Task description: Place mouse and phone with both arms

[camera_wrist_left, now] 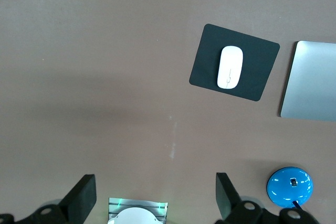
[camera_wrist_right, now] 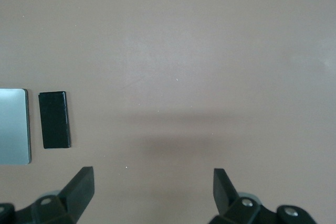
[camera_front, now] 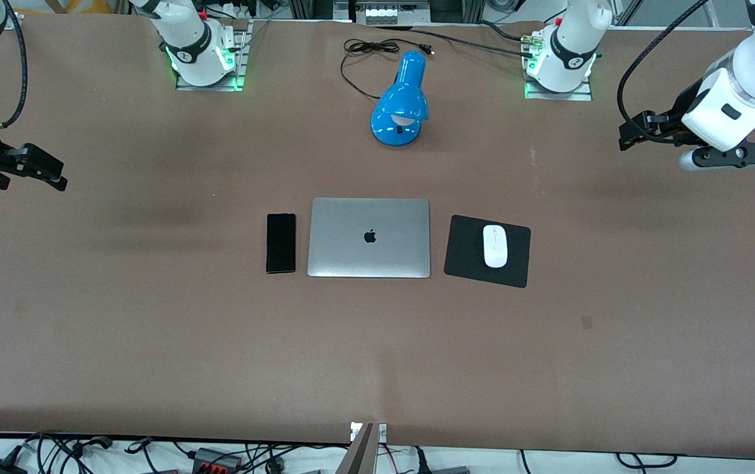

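Observation:
The white mouse lies on a black mouse pad beside the closed silver laptop, toward the left arm's end; it also shows in the left wrist view. The black phone lies flat beside the laptop, toward the right arm's end, and shows in the right wrist view. My left gripper is open and empty, up over bare table at its end. My right gripper is open and empty, up over bare table at its end.
A blue desk lamp with a black cord lies farther from the front camera than the laptop, between the two arm bases. The brown table spreads wide on all sides of the laptop.

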{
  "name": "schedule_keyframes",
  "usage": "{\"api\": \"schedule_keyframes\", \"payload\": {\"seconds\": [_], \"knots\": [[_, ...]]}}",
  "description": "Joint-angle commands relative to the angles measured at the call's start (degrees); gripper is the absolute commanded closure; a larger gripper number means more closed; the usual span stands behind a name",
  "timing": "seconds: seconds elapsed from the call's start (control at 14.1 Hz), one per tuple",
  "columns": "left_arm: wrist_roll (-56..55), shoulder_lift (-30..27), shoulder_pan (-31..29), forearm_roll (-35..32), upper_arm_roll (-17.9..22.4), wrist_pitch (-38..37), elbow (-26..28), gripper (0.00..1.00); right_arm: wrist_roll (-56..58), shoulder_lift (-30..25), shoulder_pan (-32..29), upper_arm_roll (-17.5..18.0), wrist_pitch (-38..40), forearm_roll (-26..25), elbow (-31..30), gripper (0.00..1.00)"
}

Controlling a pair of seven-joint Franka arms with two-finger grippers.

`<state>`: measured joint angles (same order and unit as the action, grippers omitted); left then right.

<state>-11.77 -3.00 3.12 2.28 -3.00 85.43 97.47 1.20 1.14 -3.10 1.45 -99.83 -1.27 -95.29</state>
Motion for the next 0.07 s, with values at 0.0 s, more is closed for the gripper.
{"api": "schedule_keyframes", "payload": {"seconds": [0.0], "knots": [[1.4, -0.3, 0.0, 0.4, 0.2, -0.8, -0.4, 0.0, 1.1, -1.4, -1.0, 0.7, 0.2, 0.2, -1.3, 0.0]]}}
